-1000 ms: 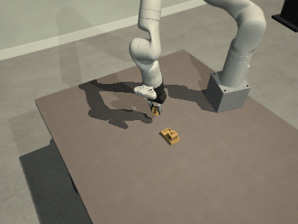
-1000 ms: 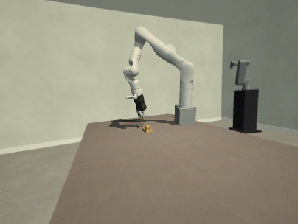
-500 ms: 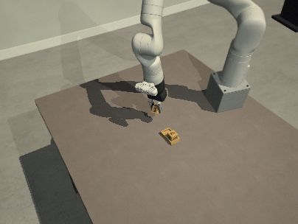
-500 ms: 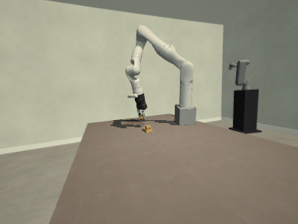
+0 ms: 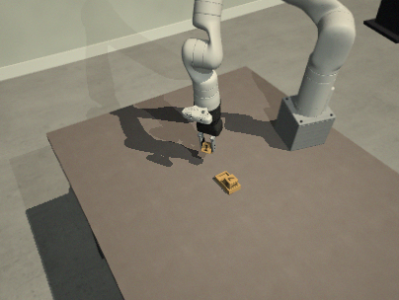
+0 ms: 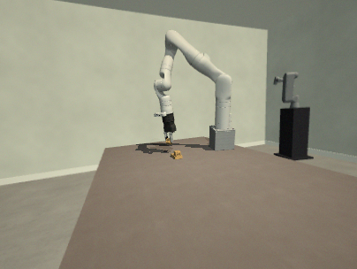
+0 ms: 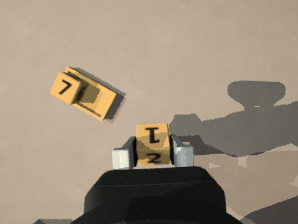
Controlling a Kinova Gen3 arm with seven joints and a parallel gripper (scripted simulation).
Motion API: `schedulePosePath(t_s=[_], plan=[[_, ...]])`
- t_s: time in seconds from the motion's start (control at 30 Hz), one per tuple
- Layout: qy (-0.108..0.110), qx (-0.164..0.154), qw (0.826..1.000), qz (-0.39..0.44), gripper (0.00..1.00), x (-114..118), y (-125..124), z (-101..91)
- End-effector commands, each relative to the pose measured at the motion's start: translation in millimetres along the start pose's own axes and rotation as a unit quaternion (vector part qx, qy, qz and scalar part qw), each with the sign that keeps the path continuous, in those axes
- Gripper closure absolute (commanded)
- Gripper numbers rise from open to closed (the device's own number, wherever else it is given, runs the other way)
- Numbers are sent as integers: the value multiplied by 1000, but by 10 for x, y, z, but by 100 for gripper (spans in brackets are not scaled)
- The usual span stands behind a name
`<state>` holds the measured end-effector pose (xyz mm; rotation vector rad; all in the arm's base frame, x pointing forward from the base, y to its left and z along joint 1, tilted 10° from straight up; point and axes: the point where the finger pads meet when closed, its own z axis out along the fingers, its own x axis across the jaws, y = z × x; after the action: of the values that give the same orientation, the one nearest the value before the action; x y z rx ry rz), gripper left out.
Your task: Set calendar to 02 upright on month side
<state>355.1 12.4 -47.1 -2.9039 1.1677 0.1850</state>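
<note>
From where I stand, the brown counter (image 5: 198,237) (image 6: 199,199) (image 7: 200,40) stretches away from me, and the nearest thing on it is the small orange calendar tray (image 5: 219,179) (image 6: 178,157) (image 7: 111,101). One number cube (image 5: 230,181) (image 6: 177,152) (image 7: 65,89) sits at one end of it, showing a 7; bare tray floor shows beside that cube toward the other end. The tray's long axis runs slantwise, from upper left to lower right in both the top and wrist views, with the cube at the lower right in the top view and the upper left in the wrist view. I can't make out a month name, nor whether this cube is fully flat on the tray floor. A dark mark on its side is partly shaded.

Beyond the tray, the pincer (image 5: 207,142) (image 6: 169,137) (image 7: 153,145) points down, gripping the second cube (image 5: 206,147) (image 6: 168,141) (image 7: 152,139) by two opposite sides. That one is outside the tray; its 1 is upside down in the wrist view, above a foreshortened 2. How high it sits is hard to judge.

Farther off, the white arm (image 5: 202,54) (image 6: 199,62) rises from its gray base (image 5: 308,130) (image 6: 223,139). Past that stand a pale wall (image 5: 49,30) (image 6: 88,88) and a black pedestal (image 6: 294,133), cut off in the top view.
</note>
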Motion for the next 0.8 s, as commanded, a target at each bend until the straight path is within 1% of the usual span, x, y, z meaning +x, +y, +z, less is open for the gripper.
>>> schedulePosePath(t_s=[0.0, 0.23, 0.3, 0.5, 0.77], plan=[[3, 21, 1000, 8, 40, 35, 44, -9], [1, 60, 998, 7, 40, 6, 71, -20], [1, 60, 998, 7, 40, 6, 71, -20], [-2, 78, 997, 6, 40, -25, 72, -36], [-1, 82, 997, 7, 40, -13, 62, -42]])
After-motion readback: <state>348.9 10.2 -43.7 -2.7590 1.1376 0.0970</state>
